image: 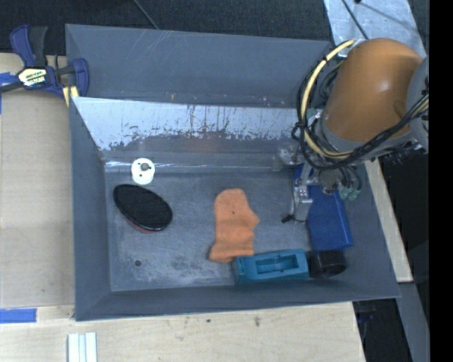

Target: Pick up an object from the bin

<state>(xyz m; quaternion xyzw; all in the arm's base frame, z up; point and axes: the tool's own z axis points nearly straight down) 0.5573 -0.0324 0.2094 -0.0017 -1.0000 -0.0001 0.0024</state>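
Observation:
My gripper [300,199] hangs low at the right side of the bin, beneath the arm's orange dome. It sits at the left edge of a dark blue box [330,223] that lies along the right wall. An orange cloth [234,226] lies crumpled just left of the gripper, apart from it. In front of both, a blue plastic tool with a black end [275,266] rests along the near wall.
A black oval pad [142,207] lies at the left of the floor. A small white round piece [143,170] sits behind it by the back wall. Bare floor stretches between the pad and the cloth.

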